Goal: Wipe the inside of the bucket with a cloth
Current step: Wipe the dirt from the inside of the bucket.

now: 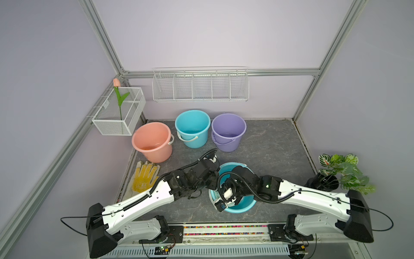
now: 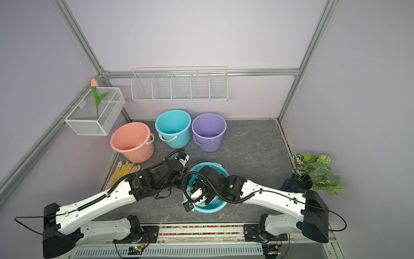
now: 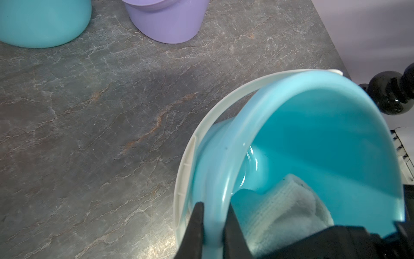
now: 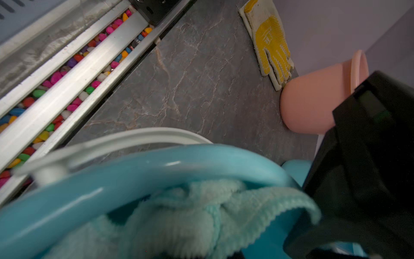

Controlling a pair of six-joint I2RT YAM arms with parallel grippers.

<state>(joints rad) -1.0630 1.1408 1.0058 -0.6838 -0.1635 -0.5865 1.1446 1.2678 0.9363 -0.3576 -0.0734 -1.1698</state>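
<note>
We find the cloth [image 3: 291, 206] bunched inside the bucket [image 1: 245, 207], low against the inner wall and just under the rim in the right wrist view. The bucket stands at lower centre in both top views, close to the front rail [image 1: 224, 229] with its coloured pebbles. Its white handle [image 3: 224, 107] is folded down outside the rim. The left gripper [image 3: 214, 233] pinches the rim, one finger outside the wall and one inside. The right gripper [image 3: 324, 240] reaches into the bucket, jaws pressed together on the cloth. Right of the bucket, the tabletop [image 1: 280, 152] lies bare up to the potted plant [image 1: 342, 170] at the right edge. Above, well apart, the pink bucket [image 1: 152, 143], second teal bucket [image 1: 192, 129] and purple bucket [image 1: 228, 132] form a row. The glove [image 1: 145, 177] lies at the left table edge, just beside the pink bucket.
</note>
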